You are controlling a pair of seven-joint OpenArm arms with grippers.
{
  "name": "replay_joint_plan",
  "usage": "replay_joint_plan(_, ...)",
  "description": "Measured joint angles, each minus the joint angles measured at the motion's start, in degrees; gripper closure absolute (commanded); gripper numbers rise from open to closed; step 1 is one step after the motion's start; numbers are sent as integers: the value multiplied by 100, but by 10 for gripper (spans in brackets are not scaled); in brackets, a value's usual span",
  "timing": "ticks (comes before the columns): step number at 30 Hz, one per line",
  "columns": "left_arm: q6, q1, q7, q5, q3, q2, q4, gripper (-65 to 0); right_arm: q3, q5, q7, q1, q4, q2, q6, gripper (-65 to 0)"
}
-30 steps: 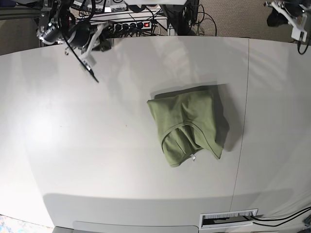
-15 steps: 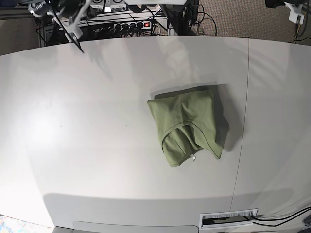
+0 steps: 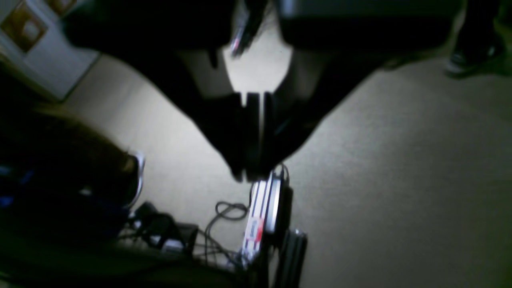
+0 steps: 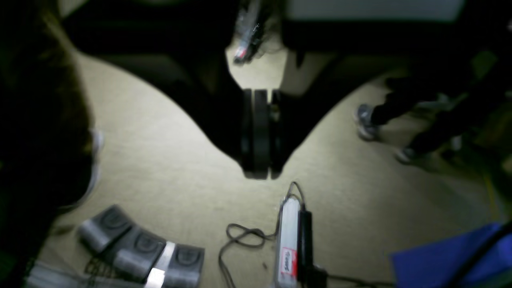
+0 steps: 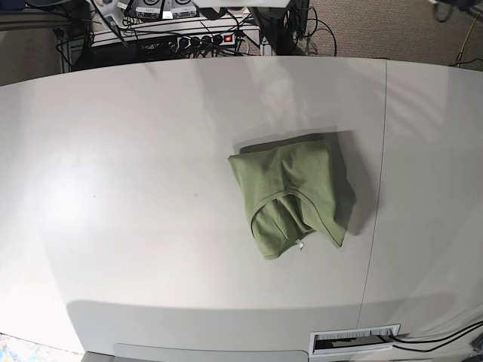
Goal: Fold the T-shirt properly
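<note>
The olive-green T-shirt (image 5: 293, 194) lies folded into a compact bundle right of the middle of the white table (image 5: 136, 196). Its ribbed neckline and small white tag (image 5: 300, 244) face the front edge. Both arms are raised off the table and almost out of the base view. My left gripper (image 3: 252, 176) is shut and empty, pointing at the carpeted floor behind the table. My right gripper (image 4: 259, 175) is shut and empty too, above the floor. The T-shirt does not show in either wrist view.
A seam (image 5: 377, 188) runs front to back through the table's right part. A slotted vent (image 5: 355, 339) sits at the front edge. Power strips and cables (image 5: 200, 38) lie on the floor behind the table. Foot pedals (image 4: 140, 248) and a power strip (image 4: 288, 236) show below the right gripper.
Both arms have pulled back and up, away from the table, leaving the base view at the top left and top right. The T-shirt has not moved.
</note>
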State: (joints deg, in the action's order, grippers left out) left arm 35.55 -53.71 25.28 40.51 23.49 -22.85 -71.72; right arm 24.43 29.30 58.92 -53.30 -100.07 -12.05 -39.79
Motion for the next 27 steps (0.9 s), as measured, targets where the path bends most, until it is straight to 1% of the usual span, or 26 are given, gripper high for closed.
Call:
replay_joint_plan(3,-48,315,-509,-365,-490,7,431,0,0,-238,-170,197,748,15,-9,0)
replay_joint_plan(6,-448,586,-997,-769,-970,-4,732,0,0,-389,-282,612,1469,15,-15,0)
replay_joint_plan(8,-765,761,-1381,-1145,-1322,-2,894,0,0,-568,-472,938,1976,15,-11,0)
replay_joint_plan(10,-1054,964,-1635,-1453,-1690,-2,1040,0,-7,-730,-640,1279,2494,11,9,0)
replay_joint_plan(12,-1370,1200,-1700,-1626,-2048,-4,1178,0,-116,-951,-754,1635,2983,9,7,0)
replay_joint_plan(14,-1569,1443,-1703,-1707,-2393,-4,1311,0,-391,-1311,-988,2000,3434,4,22,0)
replay_joint_plan(15,-1674,1561,-1714,-1738,-2557,-2,1386,0,-568,-1502,-1244,2173,3665,2,22,0)
replay_joint_plan(18,-1821,1886,-1705,-1799,-2933,52,1633,0,-1165,-2203,-1902,2618,4297,26,11,0)
replay_joint_plan(21,-2015,2146,-1722,-1794,-3067,214,1956,0,-1731,-3099,-2623,2962,4892,39,11,0)
replay_joint_plan(23,-2085,2299,-1727,-1797,-3064,380,2223,0,-2024,-3589,-3403,3163,5298,44,13,0)
replay_joint_plan(25,-2127,2446,-1749,-1803,-3064,573,2514,0,-2240,-3921,-4341,3397,5759,46,31,0)
replay_joint_plan(26,-2168,2527,-1749,-1851,-3067,678,2662,0,-2334,-4033,-4686,3534,6004,50,31,0)
replay_joint_plan(27,-2199,2608,-1762,-1930,-3071,791,2802,0,-2428,-4135,-4854,3665,6245,61,225,0)
